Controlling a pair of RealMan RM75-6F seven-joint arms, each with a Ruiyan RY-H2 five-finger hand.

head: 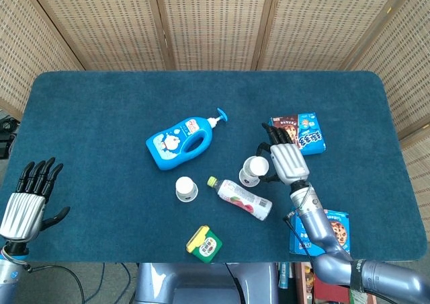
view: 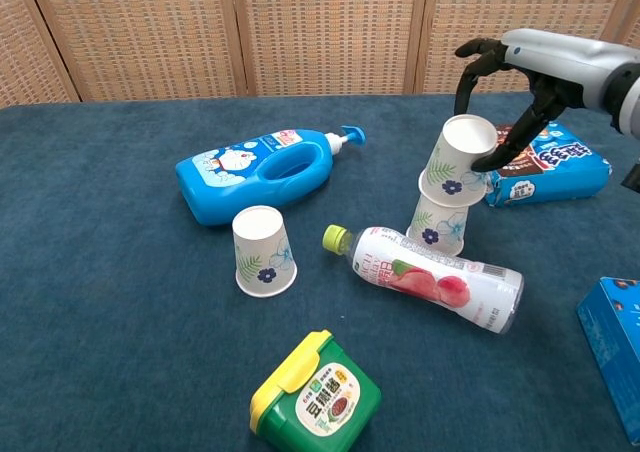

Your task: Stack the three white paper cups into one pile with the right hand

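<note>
Two white paper cups are nested: the upper cup (view: 455,162) sits tilted in the lower cup (view: 438,228), both upside down, seen from above as one stack (head: 253,167). My right hand (view: 520,82) (head: 285,161) holds the upper cup, thumb against its side, fingers arched behind its top. The third cup (view: 264,252) (head: 186,188) stands alone, upside down, left of the stack. At the near left table edge my left hand (head: 27,200) stays open, holding nothing.
A peach drink bottle (view: 440,277) lies just in front of the stack. A blue pump bottle (view: 255,172) lies at the back left. A cookie box (view: 550,167) sits right of the stack, a green tub (view: 315,397) at the front, another blue box (view: 615,357) far right.
</note>
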